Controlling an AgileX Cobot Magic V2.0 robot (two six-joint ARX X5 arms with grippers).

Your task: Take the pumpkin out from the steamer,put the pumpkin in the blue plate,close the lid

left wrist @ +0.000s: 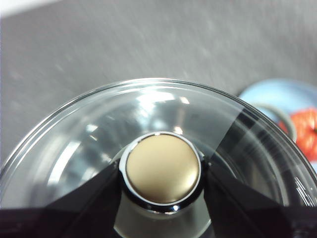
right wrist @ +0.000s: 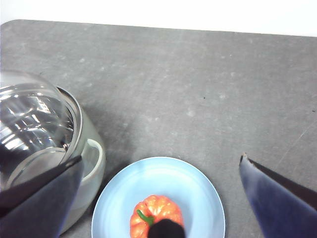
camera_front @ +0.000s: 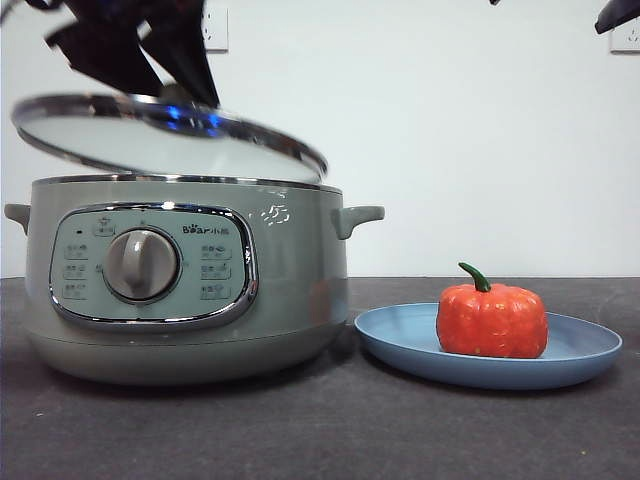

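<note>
we see the left gripper (left wrist: 161, 171) pinching the knob (left wrist: 162, 168) of the lid (camera_front: 165, 135), which it holds tilted just above the steamer (camera_front: 180, 280), its higher edge at the side away from the plate. the pumpkin (camera_front: 491, 318) sits upright on the blue plate (camera_front: 590, 345) (just beside the pot, on the dark table (camera_front: 320, 430)). the right gripper (right wrist: 161, 218) hangs above the plate with its jaws spread wide, gripping nothing.

Both end effectors (left wrist: 161, 198) (right wrist: 163, 198) have flat, black, wedge-shaped jaws (glossy, faintly blue-tinged in the right wrist view).
</note>
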